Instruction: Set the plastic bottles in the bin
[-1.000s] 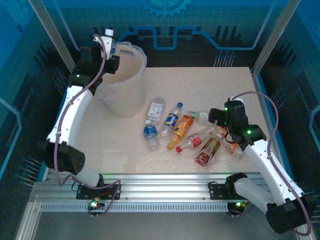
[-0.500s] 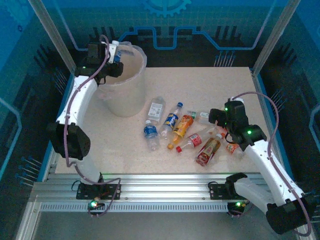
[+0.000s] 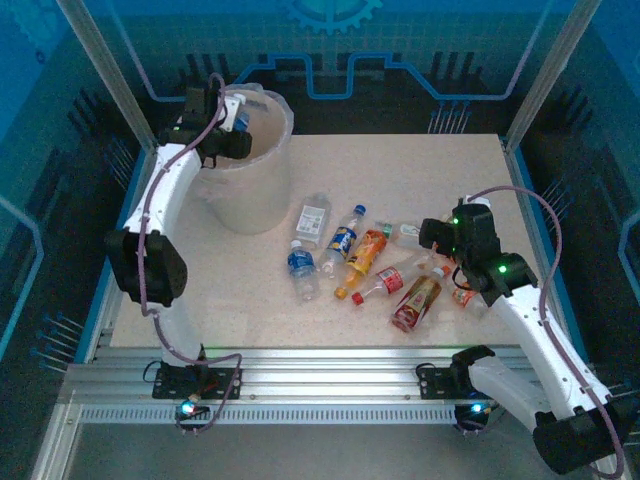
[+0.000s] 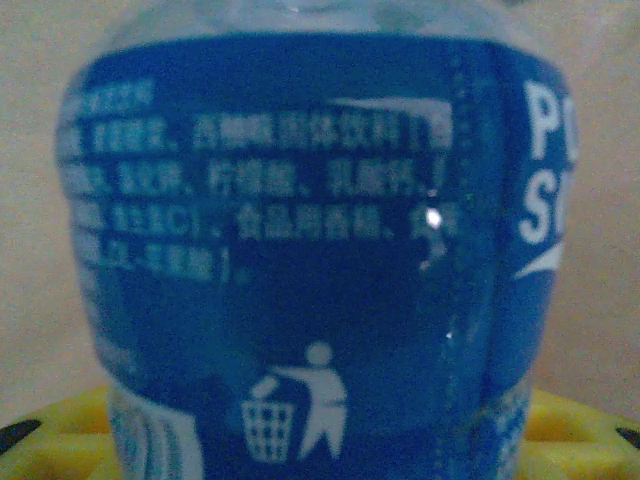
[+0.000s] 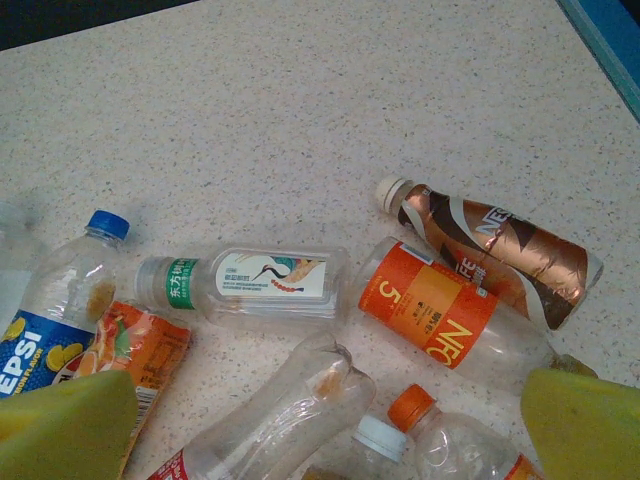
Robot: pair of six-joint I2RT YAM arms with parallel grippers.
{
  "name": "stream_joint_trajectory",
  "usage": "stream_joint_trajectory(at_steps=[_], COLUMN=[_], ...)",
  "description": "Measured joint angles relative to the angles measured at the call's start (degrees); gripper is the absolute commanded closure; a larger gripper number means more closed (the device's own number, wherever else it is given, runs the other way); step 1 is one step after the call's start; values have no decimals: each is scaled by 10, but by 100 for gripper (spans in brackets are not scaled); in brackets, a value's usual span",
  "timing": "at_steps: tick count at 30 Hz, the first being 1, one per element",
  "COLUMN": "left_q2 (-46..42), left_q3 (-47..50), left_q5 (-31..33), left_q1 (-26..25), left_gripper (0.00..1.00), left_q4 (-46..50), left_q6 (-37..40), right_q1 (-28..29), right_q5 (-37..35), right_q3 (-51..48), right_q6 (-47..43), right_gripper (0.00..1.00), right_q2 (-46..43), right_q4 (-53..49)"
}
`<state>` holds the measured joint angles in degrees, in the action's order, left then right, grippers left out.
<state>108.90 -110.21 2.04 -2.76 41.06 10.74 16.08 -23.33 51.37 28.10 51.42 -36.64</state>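
Left side, top view: the left gripper (image 3: 228, 122) is raised at the near rim of the bin (image 3: 250, 190), which stands at the far left of the table (image 3: 430, 165). It is clenched on a blue-labelled bottle (image 4: 300, 240). In the left wrist view that bottle sits between the yellow pads (image 4: 575, 435), with the bin's pale beige inside behind it. Whether the bottle touches the bin cannot be told.

Centre: the remaining bottles lie on their sides in a loose cluster, near the bin but apart from it. Leftmost are a clear white-labelled bottle (image 3: 313, 214) and a blue-labelled water bottle (image 3: 301, 266). Next come a Pepsi bottle (image 3: 343, 238), an orange drink bottle (image 3: 365, 254), a red-capped bottle (image 3: 380, 284) and an amber bottle (image 3: 416, 303).

Right side: the right gripper (image 3: 435, 242) hovers over the cluster's right edge, released. Its yellow fingers (image 5: 60, 425) are spread wide and hold nothing. Below it lie a green-banded clear bottle (image 5: 250, 282), an orange-labelled bottle (image 5: 440, 312) and a bronze-wrapped bottle (image 5: 500, 245), the last two touching.
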Motion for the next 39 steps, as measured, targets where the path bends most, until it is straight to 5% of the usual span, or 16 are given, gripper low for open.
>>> stream_joint_trajectory(at_steps=[10,21,32,39], left_q2=[44,52,41,-79], left_q3=[-8,-17,-17,59], left_q5=[0,0,0,0], left_q1=[2,5,5,5], left_gripper=[32,1,1,1], left_q4=[7,7,-2,-57], left_q6=[6,12,1,-25], right_q1=[0,0,-6,-13], right_q5=[4,11,-2,0], right_q3=[0,0,0,0], right_q6=[0,12,15,22], right_gripper=[0,0,0,0], right_q2=[9,17,17,18], right_q4=[-5,-20,-52,-81])
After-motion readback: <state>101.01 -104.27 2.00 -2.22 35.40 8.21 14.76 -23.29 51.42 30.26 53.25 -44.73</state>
